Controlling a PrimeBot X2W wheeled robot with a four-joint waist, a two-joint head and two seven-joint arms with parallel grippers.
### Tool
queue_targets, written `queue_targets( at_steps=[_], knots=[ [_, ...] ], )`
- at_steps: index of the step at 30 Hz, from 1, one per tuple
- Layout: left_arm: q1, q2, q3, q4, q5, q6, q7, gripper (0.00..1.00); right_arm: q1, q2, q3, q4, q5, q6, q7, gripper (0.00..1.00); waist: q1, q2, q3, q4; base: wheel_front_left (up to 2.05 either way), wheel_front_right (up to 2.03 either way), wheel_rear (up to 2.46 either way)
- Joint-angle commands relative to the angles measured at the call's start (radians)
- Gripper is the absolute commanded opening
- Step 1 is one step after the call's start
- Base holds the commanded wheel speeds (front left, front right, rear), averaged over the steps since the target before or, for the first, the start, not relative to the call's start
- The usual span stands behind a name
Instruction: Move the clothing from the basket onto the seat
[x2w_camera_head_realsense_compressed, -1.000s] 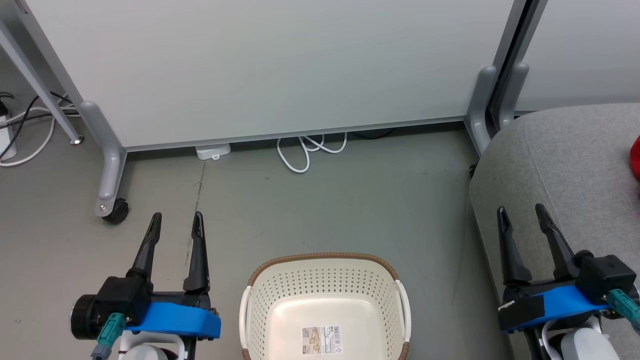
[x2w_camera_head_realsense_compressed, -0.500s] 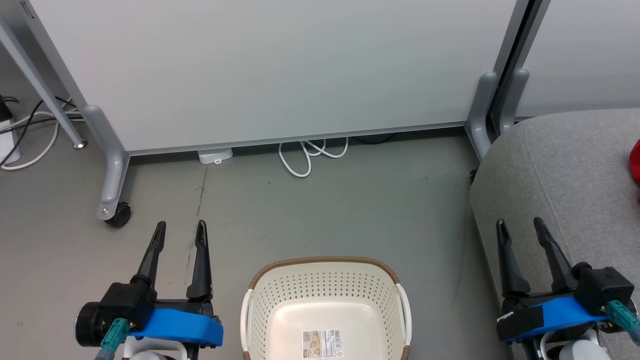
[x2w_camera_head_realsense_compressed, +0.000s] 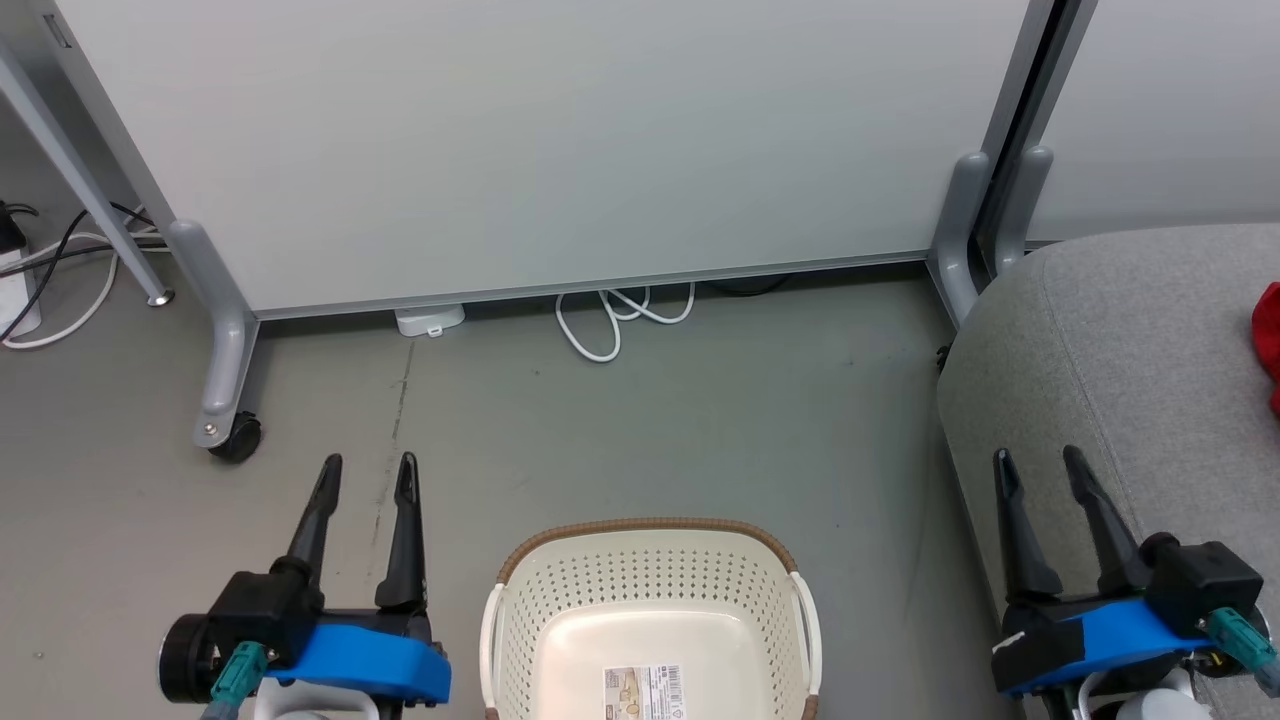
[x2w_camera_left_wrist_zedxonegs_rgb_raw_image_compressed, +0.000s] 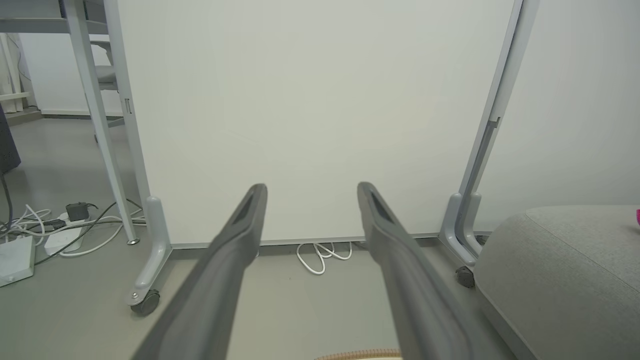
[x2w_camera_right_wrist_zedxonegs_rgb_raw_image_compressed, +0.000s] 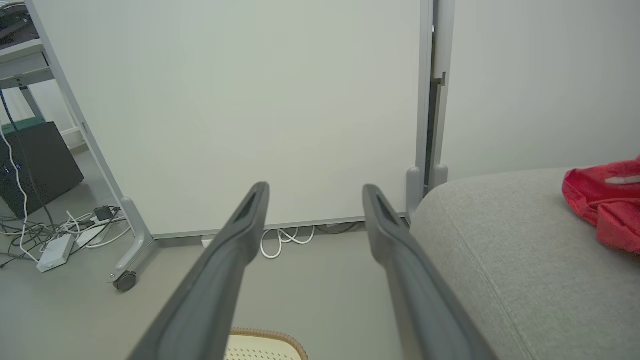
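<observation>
Nearest, at the bottom centre of the head view: cream perforated basket (x2w_camera_head_realsense_compressed: 650, 570) with brown rim and white side handles, standing on the grey floor (x2w_camera_head_realsense_compressed: 700, 430); barcode sticker (x2w_camera_head_realsense_compressed: 643, 690) on its inner bottom.

Left of the basket: left gripper (x2w_camera_head_realsense_compressed: 368, 465), two dark fingers spread apart, nothing gripped, above the floor.

Right of the basket: right gripper (x2w_camera_head_realsense_compressed: 1037, 458), fingers likewise spread apart, nothing gripped, in front of the near left edge of the seat (x2w_camera_head_realsense_compressed: 1130, 330).

Seat: large grey cushion with rounded corner and stitched seam, near the basket but apart from it.

Farther back, toward the right side of the seat: red clothing (x2w_camera_right_wrist_zedxonegs_rgb_raw_image_compressed: 605, 200), crumpled, with a strip of white trim, lying on the top surface, well apart from both grippers and from the basket.

Farthest, along the far edge of the floor: looped white cable (x2w_camera_head_realsense_compressed: 610, 320) and small white box (x2w_camera_head_realsense_compressed: 430, 320) under the bottom rail of a pale partition panel (x2w_camera_head_realsense_compressed: 550, 140); grey panel foot with black caster (x2w_camera_head_realsense_compressed: 238, 437) at far left; tangle of cables (x2w_camera_right_wrist_zedxonegs_rgb_raw_image_compressed: 75, 225) beyond it.
</observation>
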Motion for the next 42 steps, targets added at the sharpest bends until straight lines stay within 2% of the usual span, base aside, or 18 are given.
queue_targets(
  at_steps=[1,6,23,42],
  knots=[
    [0.001,0.0,-0.001,0.003,-0.001,0.0,0.0,0.0,0.0,0.0,0.0,0.004,0.001,0.0,0.001,0.0,0.0,0.0,0.0,0.0,0.0,0.0,0.0],
    [0.033,0.0,-0.006,0.042,-0.012,0.0,0.007,0.0,0.016,0.003,-0.001,0.05,0.012,0.0,0.011,0.0,0.0,0.0,-0.001,-0.001,0.0,0.0,0.0],
    [0.014,0.017,0.013,0.04,-0.349,0.0,0.071,0.0,0.008,0.003,-0.015,0.039,0.331,0.0,0.093,0.0,0.0,0.0,-0.004,-0.009,0.0,0.0,0.0],
    [-0.004,0.027,0.038,0.035,-0.648,-0.001,0.135,0.0,-0.001,0.004,-0.026,0.03,0.621,0.0,0.166,0.0,0.0,0.0,-0.008,-0.019,0.0,0.0,0.0]
  ],
)
